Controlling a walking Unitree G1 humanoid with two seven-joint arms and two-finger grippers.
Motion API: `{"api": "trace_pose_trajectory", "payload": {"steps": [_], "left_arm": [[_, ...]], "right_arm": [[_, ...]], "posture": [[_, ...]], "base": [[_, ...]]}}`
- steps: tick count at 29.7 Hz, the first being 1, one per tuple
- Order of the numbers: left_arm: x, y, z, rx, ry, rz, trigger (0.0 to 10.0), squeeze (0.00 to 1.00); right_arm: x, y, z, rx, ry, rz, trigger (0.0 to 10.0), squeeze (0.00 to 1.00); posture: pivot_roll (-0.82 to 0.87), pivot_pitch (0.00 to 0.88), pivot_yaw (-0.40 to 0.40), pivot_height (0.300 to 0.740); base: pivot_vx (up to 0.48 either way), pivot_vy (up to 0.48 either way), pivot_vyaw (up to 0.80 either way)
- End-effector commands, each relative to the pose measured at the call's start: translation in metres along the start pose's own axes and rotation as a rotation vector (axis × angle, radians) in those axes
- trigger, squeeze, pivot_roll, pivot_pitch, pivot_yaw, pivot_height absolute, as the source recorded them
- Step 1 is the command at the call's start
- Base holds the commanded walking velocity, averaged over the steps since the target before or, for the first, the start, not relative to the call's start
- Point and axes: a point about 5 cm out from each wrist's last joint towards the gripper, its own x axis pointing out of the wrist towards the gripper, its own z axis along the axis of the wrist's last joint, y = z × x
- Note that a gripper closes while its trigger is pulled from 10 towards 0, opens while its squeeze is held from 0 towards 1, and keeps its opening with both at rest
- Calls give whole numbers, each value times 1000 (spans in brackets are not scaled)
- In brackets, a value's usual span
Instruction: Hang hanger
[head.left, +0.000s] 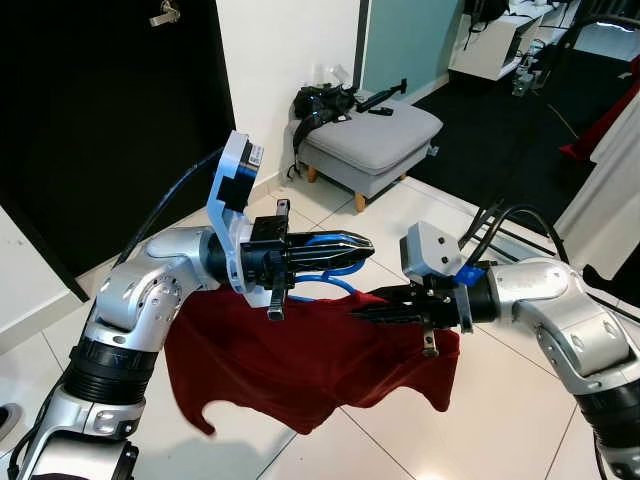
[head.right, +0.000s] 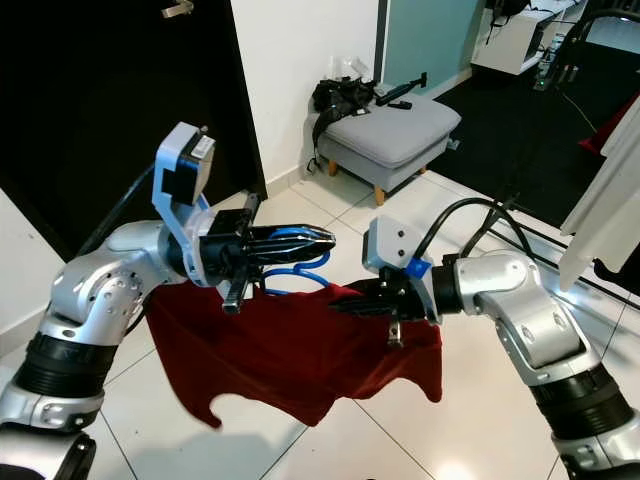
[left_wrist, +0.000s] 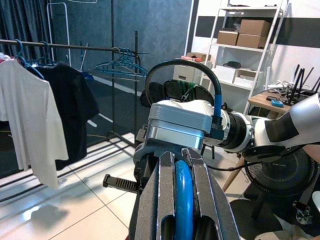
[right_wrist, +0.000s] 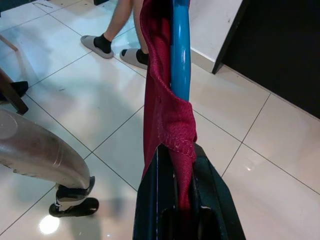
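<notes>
My left gripper is held out at chest height, shut on the neck of a blue hanger; the blue bar runs between its fingers. A dark red garment hangs from the hanger, draping below both arms. My right gripper reaches in from the right, just under the left one. It is shut on the garment's hemmed edge, with the hanger's blue arm running right beside the cloth.
A grey footstool carrying a black bag stands behind, next to a black door. A clothes rail holds spare hangers, a white shirt and a black one. A person's socked feet are nearby.
</notes>
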Motion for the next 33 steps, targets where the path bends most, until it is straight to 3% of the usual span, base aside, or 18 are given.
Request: {"api": "trace_pose_trajectory", "payload": {"steps": [1, 5, 6, 7, 8, 9, 10, 16, 20, 23, 26, 27, 28, 29, 33], "left_arm": [[2, -1, 3, 3, -3, -26, 0, 0], [1, 0, 4, 8, -2, -18, 0, 0], [1, 0, 5, 14, -3, -12, 0, 0], [1, 1, 5, 18, -3, -8, 0, 0], [1, 1, 6, 22, -4, -5, 0, 0], [1, 1, 6, 22, -4, -5, 0, 0], [0, 3, 8, 34, -5, 6, 0, 0], [-1, 9, 14, 71, -3, 55, 0, 0], [-4, 18, 21, 111, -10, 126, 0, 0], [-12, 31, 31, 172, 4, 229, 0, 0], [-15, 37, 34, 192, 9, 290, 0, 0], [-16, 41, 36, 198, 3, 329, 706, 0], [-16, 41, 36, 198, 3, 329, 706, 0], [-15, 45, 39, 204, -13, 382, 0, 0], [-14, 49, 42, 210, -30, 435, 0, 0]], "right_arm": [[-1, -2, 6, -20, -24, -24, 0, 0], [-1, -2, 7, -21, -28, -31, 0, 0], [-1, -5, 7, -2, -35, -51, 9059, 0], [-1, -7, 7, 13, -41, -65, 10000, 0], [-1, -7, 7, 10, -48, -69, 10000, 867], [-1, -7, 7, 10, -48, -69, 10000, 867], [-2, -11, 9, 6, -62, -101, 10000, 1000], [-10, -20, 11, -5, -86, -199, 10000, 1000], [-25, -33, 12, 3, -116, -338, 10000, 1000], [-71, -59, 16, 13, -211, -715, 10000, 1000], [-93, -65, 17, 53, -289, -884, 10000, 1000], [-100, -65, 16, 82, -334, -938, 10000, 788], [-100, -65, 16, 82, -334, -938, 10000, 788], [-105, -63, 14, 119, -392, -995, 10000, 0], [-110, -61, 11, 158, -448, -1052, 10000, 0]], "posture": [[-33, 101, 19, 740], [-33, 101, 19, 740], [-33, 101, 19, 740], [-32, 102, 19, 740], [-32, 102, 19, 740], [-32, 102, 19, 740], [-32, 103, 20, 740], [-31, 103, 21, 740], [-30, 104, 25, 740], [-29, 108, 34, 740], [-28, 112, 36, 740], [-29, 112, 37, 740], [-29, 112, 37, 740], [-31, 116, 39, 740], [-31, 116, 39, 740]], "base": [[0, 0, 0], [0, 0, 0], [0, 0, 0], [0, 0, 0], [0, 0, 0], [0, 0, 0], [0, 0, 0], [0, 0, 0], [0, 0, 0], [0, 0, 0], [0, 0, 0], [0, 0, 0], [0, 0, 0], [0, 0, 0], [0, 0, 0]]}}
